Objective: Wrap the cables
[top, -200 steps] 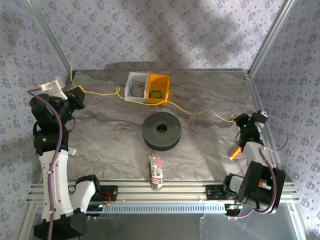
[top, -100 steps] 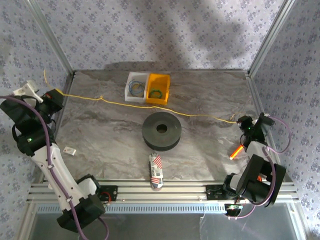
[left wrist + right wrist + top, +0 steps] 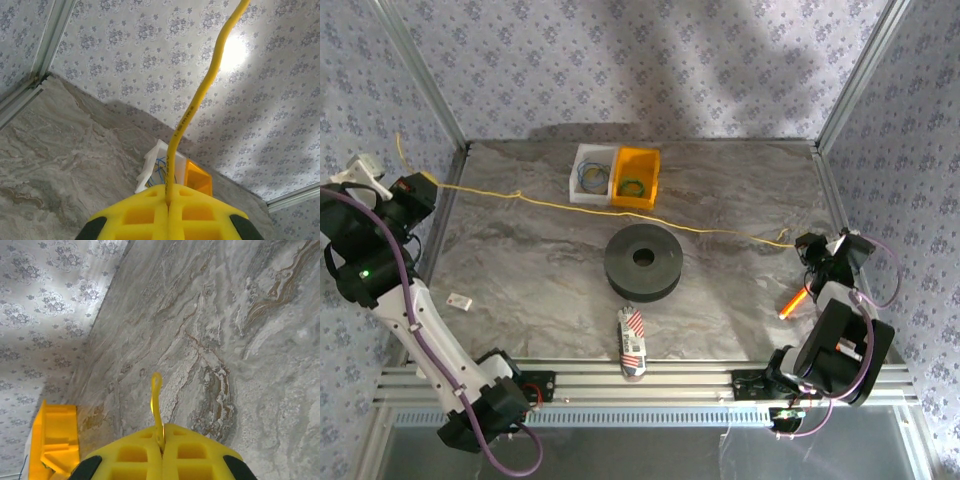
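Note:
A thin yellow cable (image 3: 620,214) stretches almost taut across the table from left to right, passing in front of the bins and behind the black spool (image 3: 643,262). My left gripper (image 3: 423,183) is raised at the left wall and shut on the cable's left end, whose tail rises past the yellow fingers (image 3: 135,215) as a strand (image 3: 200,95). My right gripper (image 3: 805,243) sits low at the right edge, shut on the other end. A short stub of cable (image 3: 156,405) pokes out between its closed fingers (image 3: 135,455).
A white bin (image 3: 591,172) and a yellow bin (image 3: 636,175) holding coiled wires stand at the back. A striped packet (image 3: 631,341) lies near the front rail. An orange tool (image 3: 790,301) lies by the right arm. A small white piece (image 3: 459,300) lies at the left.
My left arm has swung out and up to the left wall, pulling the cable from a slack wavy line into a nearly straight one. The right gripper barely moved.

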You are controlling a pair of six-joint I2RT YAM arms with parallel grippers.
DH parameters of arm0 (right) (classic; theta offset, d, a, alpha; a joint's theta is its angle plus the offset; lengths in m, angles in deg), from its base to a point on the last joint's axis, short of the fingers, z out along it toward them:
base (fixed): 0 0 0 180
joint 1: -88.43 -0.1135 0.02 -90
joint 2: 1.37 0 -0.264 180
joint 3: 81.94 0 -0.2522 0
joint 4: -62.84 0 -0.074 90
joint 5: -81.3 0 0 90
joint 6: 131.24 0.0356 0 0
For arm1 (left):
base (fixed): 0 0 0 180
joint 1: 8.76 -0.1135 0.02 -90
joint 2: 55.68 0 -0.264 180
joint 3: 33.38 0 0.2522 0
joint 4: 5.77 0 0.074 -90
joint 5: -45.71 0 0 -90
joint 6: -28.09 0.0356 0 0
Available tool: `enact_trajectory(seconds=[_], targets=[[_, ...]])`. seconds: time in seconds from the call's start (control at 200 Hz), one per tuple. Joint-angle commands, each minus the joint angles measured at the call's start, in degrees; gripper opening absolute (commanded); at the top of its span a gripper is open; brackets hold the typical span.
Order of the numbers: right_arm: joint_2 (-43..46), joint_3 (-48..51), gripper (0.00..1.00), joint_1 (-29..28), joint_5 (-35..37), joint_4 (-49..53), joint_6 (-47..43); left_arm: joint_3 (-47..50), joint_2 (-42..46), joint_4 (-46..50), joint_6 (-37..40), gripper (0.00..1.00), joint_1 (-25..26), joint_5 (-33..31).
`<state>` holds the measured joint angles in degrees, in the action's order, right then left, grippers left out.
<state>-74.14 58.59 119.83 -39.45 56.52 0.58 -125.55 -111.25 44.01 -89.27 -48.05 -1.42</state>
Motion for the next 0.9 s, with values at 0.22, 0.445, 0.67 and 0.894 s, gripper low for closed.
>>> enact_trajectory(seconds=[0.22, 0.445, 0.67, 0.894], targets=[[-0.3, -0.7, 0.0, -3.0, 6.7, -5.0, 2.7, 2.3, 1.3, -15.1, -3.7, 0.0, 2.6, -5.7], [-1.1, -3.1, 0.0, -11.1, 8.8, -2.8, 2.1, 5.0, 4.4, -11.1, 2.8, 0.0, 17.3, -10.9], [-0.6, -8.2, 0.45, -14.8, 8.1, 5.5, -2.3, 9.7, 6.6, -14.2, 2.3, 0.0, 23.2, -14.2], [3.8, -15.8, 0.74, -17.8, 5.0, 19.7, -10.1, 11.6, 6.6, -16.1, 2.0, 0.0, 26.7, -16.9]])
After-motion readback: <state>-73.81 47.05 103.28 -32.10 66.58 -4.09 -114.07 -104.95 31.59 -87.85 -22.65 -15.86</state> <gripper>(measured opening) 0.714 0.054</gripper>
